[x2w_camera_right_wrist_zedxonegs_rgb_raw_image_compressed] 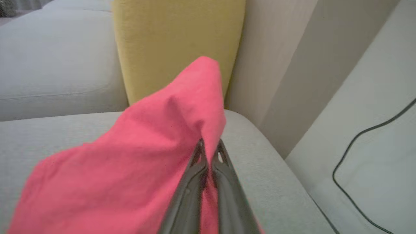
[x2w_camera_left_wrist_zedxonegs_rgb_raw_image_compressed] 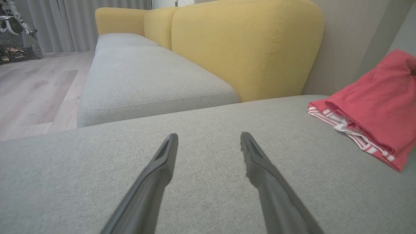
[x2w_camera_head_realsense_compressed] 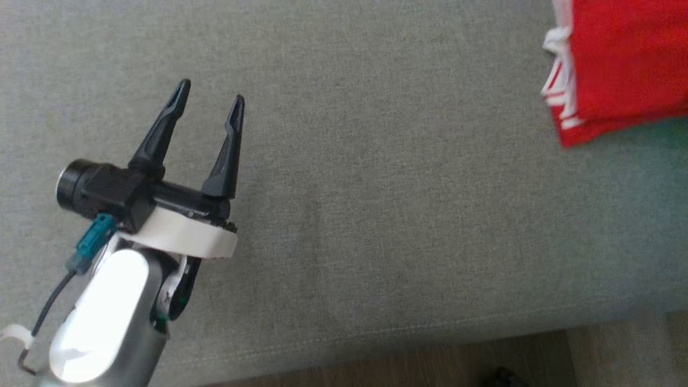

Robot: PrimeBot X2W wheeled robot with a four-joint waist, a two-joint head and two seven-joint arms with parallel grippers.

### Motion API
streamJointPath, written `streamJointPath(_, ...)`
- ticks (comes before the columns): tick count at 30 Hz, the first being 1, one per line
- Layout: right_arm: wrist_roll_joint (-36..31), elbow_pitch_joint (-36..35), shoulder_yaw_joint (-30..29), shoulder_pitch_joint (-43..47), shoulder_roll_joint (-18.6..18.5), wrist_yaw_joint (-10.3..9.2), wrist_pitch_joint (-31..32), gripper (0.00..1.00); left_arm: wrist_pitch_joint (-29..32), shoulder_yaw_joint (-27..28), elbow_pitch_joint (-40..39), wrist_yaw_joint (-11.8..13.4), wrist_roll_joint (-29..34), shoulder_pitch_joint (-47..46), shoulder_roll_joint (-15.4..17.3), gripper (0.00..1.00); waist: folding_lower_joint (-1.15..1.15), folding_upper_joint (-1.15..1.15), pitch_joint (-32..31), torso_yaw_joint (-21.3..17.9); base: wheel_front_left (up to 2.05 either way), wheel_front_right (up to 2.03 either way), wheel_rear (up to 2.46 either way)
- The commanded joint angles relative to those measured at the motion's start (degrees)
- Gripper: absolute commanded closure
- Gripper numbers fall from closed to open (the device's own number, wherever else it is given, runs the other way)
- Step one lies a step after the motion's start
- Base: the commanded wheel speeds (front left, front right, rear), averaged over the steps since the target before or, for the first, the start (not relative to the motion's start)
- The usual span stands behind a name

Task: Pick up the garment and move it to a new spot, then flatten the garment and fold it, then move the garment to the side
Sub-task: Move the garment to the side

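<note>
My left gripper hangs over the grey seat cushion, toward its left part near the front edge. Its two dark fingers are spread wide with only bare fabric between them. In the left wrist view those fingers point across the cushion toward the yellow backrest behind it.

My right gripper has its fingers pressed together, pinching a fold of the red garment. The cloth rises in a peak over the fingertips and drapes down onto the cushion's right end, below the backrest.

In the head view the garment lies at the cushion's far right corner, well apart from my left gripper. It looks folded over in layers, with a white-striped hem and a white cord along the side that faces the cushion's middle. Past the cushion's right edge, a thin dark cable runs across a pale surface.
</note>
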Motion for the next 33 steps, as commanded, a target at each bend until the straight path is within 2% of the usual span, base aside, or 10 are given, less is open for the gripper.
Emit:
streamJointPath(1,-0.99,-1.29,-1.01,-1.81,-2.21,0.37,0.4,1.0,0.37,1.98,-2.26,-0.15,0.54,-2.31,1.9,0.0,-0.01,0.0,1.56,-0.28,0.0,0.0,0.0)
streamJointPath(10,-1.83,1.34,0.5,-5.74,-3.76,0.37,-0.14,1.0,1.03,2.04,-3.65,-0.38,0.86,-4.03,3.08,0.0,-0.01,0.0,5.72,-0.86,0.0,0.0,0.0)
streamJointPath(11,-1.89,1.73,0.26,-6.04,-3.54,0.37,-0.45,0.87,1.03,2.0,-3.71,-0.39,0.89,-4.19,3.11,0.0,-0.01,0.0,5.93,-0.85,0.0,0.0,0.0)
streamJointPath(12,-1.89,1.73,0.26,-6.04,-3.54,0.37,-0.45,0.87,1.03,2.0,-3.71,-0.39,0.89,-4.19,3.11,0.0,-0.01,0.0,5.93,-0.85,0.0,0.0,0.0)
streamJointPath(13,-2.03,2.05,0.14,-6.17,-3.22,0.37,-0.74,0.69,1.0,1.97,-3.71,-0.41,0.9,-4.32,3.14,0.0,-0.01,0.0,6.06,-0.86,0.0,0.0,0.0)
streamJointPath(14,-2.08,2.34,-0.03,-6.21,-2.75,0.37,-0.84,0.39,0.97,1.97,-3.68,-0.43,0.87,-4.4,3.18,0.0,-0.01,0.0,6.15,-0.9,0.0,0.0,0.0)
streamJointPath(15,-2.3,2.44,-0.17,-6.2,-2.43,0.37,-1.0,0.0,0.93,2.02,-3.68,-0.42,0.8,-4.45,3.24,0.0,-0.01,0.0,6.26,-0.98,0.0,0.0,0.0)
streamJointPath(21,-3.59,0.93,-1.87,-4.36,0.63,0.37,-3.29,0.0,0.48,2.16,-2.95,-0.18,0.3,-3.74,3.26,0.0,-0.01,0.0,4.89,-1.53,0.0,0.0,0.0)
streamJointPath(28,-3.78,-9.29,-0.68,6.05,9.16,0.37,-7.07,0.0,-0.49,2.77,-0.73,0.82,-1.4,-0.45,2.3,0.0,-0.01,0.0,-1.31,-1.05,0.0,0.0,0.0)
streamJointPath(33,-3.3,-17.48,3.9,15.27,14.88,0.37,-8.61,0.0,-1.01,3.84,0.46,2.01,-2.94,2.58,1.36,0.0,-0.01,0.0,-5.85,0.63,0.0,0.0,0.0)
